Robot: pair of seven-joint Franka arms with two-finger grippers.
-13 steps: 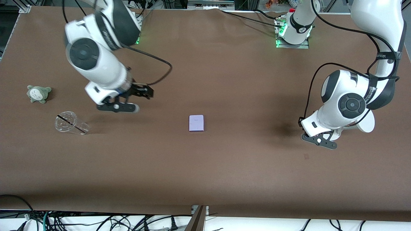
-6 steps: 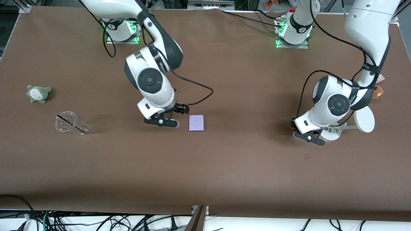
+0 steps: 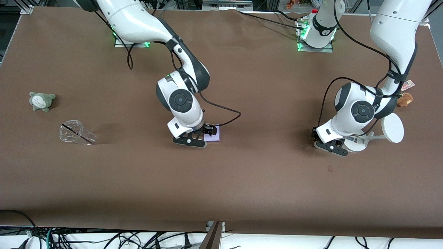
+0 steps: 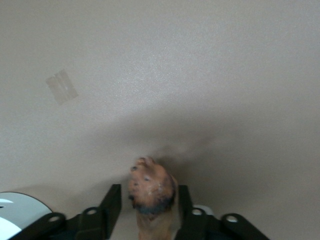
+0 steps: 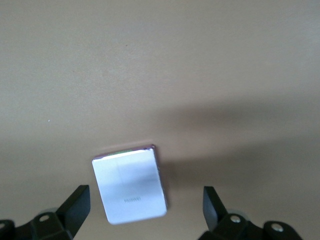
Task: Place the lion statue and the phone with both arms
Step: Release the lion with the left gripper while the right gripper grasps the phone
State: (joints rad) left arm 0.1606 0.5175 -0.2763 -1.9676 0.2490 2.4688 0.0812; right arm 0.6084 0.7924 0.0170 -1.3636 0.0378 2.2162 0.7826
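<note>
A: Where's the right gripper (image 3: pixel 204 135)?

B: Low over the phone (image 3: pixel 214 135), near the mid of the table (image 3: pixel 242 180). Right wrist view shows both fingers (image 5: pixel 75 205) spread wide w/ the phone (image 5: pixel 131 186) lying flat between them, nothing gripped. Can't tell if the tips touch the table.

A: Phone itself?

B: Flat on the cloth, pale face up, purple edge showing. In the front view the gripper body covers part of it.

A: And the left gripper (image 3: pixel 333 145)?

B: Down near the table toward the left arm's end, just beside the white stand (image 3: pixel 392 128). Left wrist view: fingers (image 4: pixel 111 202) opening around the lion statue (image 4: pixel 151 187), orange-brown w/ a darker patch, loose between them. There's a shadow by it on the cloth; can't tell if it touches.

A: See the lion from the front?

B: No, the arm hides it there.

A: Other stuff?

B: Brown plush toy (image 3: pixel 404 99) farther from the front camera than the stand, by the left arm's forearm. Grey-green plush toy (image 3: pixel 42 101) at the right arm's end, and a clear plastic cup (image 3: pixel 76 132) on its side nearer the camera than that toy. Small tape mark (image 3: pixel 330 168) on the cloth, nearer the camera than the left gripper; shows in the left wrist view too (image 4: pixel 61 86).
</note>
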